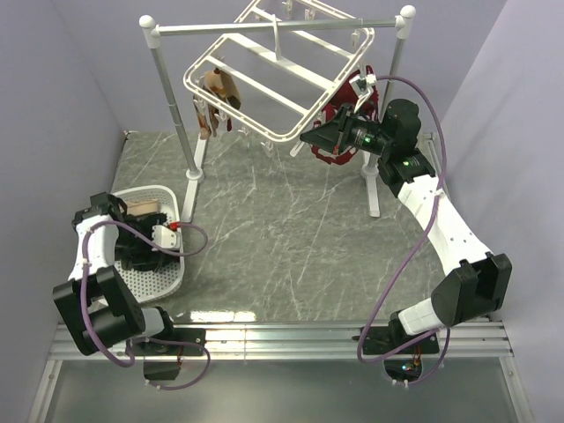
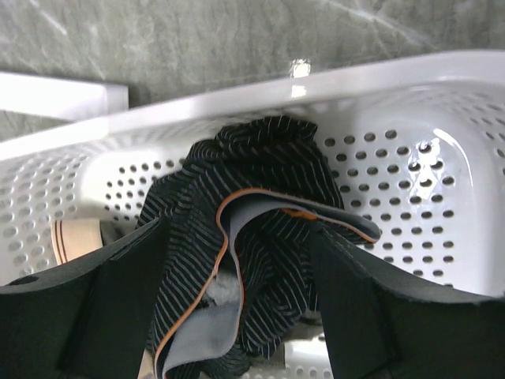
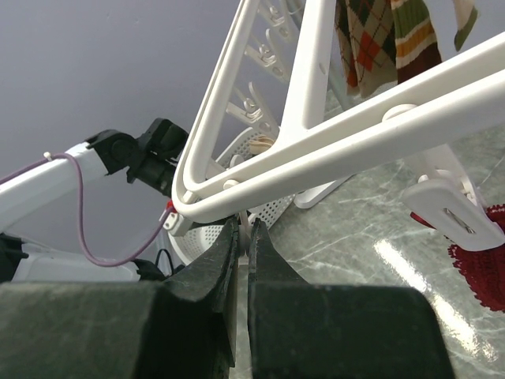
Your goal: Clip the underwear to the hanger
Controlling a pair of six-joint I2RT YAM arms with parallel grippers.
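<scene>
The underwear (image 2: 260, 197), black with thin pale stripes and an orange-edged grey band, lies crumpled in a white perforated basket (image 2: 237, 99). My left gripper (image 2: 237, 264) is open, down in the basket, with one finger on each side of the bunched fabric. From above, my left gripper (image 1: 145, 238) hides most of the garment. The hanger (image 1: 264, 84), a white barred frame, hangs tilted from the rail. My right gripper (image 1: 308, 138) is at its near corner. In the right wrist view my right gripper (image 3: 246, 230) is shut on a small white clip dangling under the hanger (image 3: 331, 150).
A white two-post rail stand (image 1: 167, 79) carries the frame. A tan argyle garment (image 1: 216, 97) hangs at its left and a dark red bra (image 1: 339, 110) at its right. Another clip (image 3: 454, 213) dangles nearby. The basket (image 1: 163, 282) sits at the table's left.
</scene>
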